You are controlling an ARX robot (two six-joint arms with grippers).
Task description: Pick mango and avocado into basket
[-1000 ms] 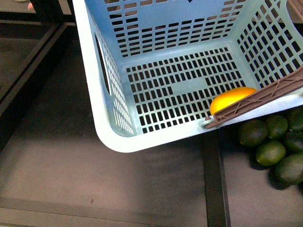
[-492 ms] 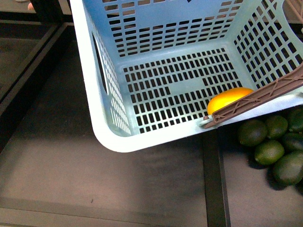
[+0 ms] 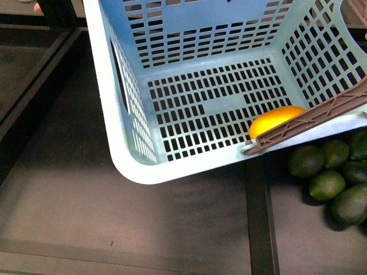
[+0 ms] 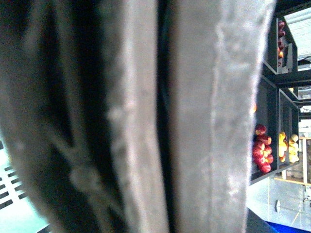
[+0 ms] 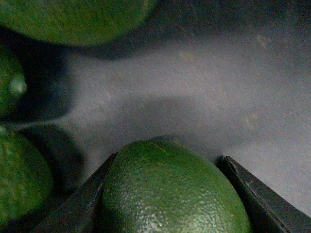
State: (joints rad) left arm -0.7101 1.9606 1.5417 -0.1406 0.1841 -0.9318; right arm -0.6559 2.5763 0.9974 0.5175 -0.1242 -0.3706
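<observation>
Up front, the basket [image 3: 132, 166] hangs over a dark counter [image 3: 114, 223], mango [image 3: 272, 119] in its 4 o'clock corner. Left wrist: grey blur, distant fruit shelves [image 4: 269, 145]; left claw unreadable. Right wrist: right claw [image 5: 168, 159] brackets an avocado [image 5: 170, 199]; pinching or not, cannot tell.

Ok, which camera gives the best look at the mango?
The front view. The mango lies in the near right corner of the basket, partly hidden behind the brown handle. The left wrist view is a blurred close-up without it; the right wrist view shows only avocados, one avocado inside the right gripper.
</observation>
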